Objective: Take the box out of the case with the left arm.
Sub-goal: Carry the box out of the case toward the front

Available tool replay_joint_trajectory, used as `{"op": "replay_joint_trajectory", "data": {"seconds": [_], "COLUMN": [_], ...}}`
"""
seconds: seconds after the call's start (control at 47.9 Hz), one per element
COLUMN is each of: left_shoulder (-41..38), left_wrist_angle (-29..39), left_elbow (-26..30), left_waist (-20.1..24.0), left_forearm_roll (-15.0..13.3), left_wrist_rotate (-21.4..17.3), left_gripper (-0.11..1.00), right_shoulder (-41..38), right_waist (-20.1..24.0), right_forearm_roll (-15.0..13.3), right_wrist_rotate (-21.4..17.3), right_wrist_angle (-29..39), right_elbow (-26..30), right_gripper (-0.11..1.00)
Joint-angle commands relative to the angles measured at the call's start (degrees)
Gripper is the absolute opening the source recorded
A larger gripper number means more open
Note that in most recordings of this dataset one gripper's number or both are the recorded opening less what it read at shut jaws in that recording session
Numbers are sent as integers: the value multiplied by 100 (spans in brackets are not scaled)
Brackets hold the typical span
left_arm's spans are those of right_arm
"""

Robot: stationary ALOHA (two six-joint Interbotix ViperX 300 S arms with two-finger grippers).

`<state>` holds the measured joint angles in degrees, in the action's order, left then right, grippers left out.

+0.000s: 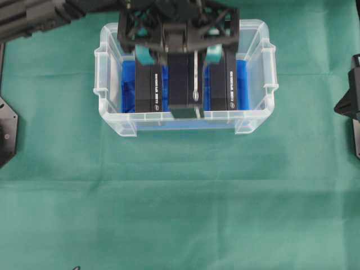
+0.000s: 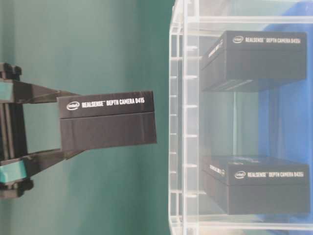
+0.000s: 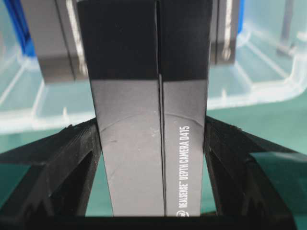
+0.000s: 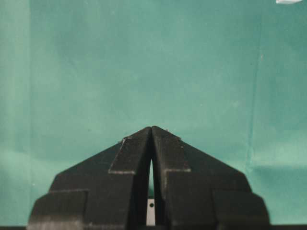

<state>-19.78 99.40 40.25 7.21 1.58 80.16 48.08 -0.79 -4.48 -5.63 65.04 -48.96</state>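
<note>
Black left end effector [image 3: 153, 143] is gripping a box [image 3: 144, 96] above the case [image 1: 183, 121]; right end effector [image 4: 151, 132] is sitting closed

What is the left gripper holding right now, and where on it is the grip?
The left gripper holds a black RealSense box, clamped across its two long sides near one end.

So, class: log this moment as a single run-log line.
left end effector: shut on box | box: lifted above case | right end effector: shut, idle
</note>
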Motion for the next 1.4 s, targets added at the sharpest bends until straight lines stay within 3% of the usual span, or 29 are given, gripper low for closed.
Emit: {"op": "replay_joint_trajectory", "data": {"seconds": [0.0, 0.543, 0.794, 1.378], "left_shoulder": [316, 316, 316, 316], "left_wrist_angle": [79, 114, 105, 53], "left_elbow": [79, 132, 167, 44], "left_waist": [-211, -1433, -1890, -1942], "left_forearm_roll": [18, 18, 18, 79], "left_wrist_rotate": [105, 1424, 1828, 1890], "left_gripper": [61, 61, 61, 61], "right_shoulder": [-18, -18, -18, -26], "right_waist": [-9, -9, -9, -9], "right_forearm_roll": [-9, 0, 0, 0], "right_wrist_rotate": [-18, -18, -9, -18], "right_wrist_angle": [-9, 44, 44, 44], "right_elbow": [176, 176, 167, 176], "right_gripper": [7, 7, 7, 7]}}
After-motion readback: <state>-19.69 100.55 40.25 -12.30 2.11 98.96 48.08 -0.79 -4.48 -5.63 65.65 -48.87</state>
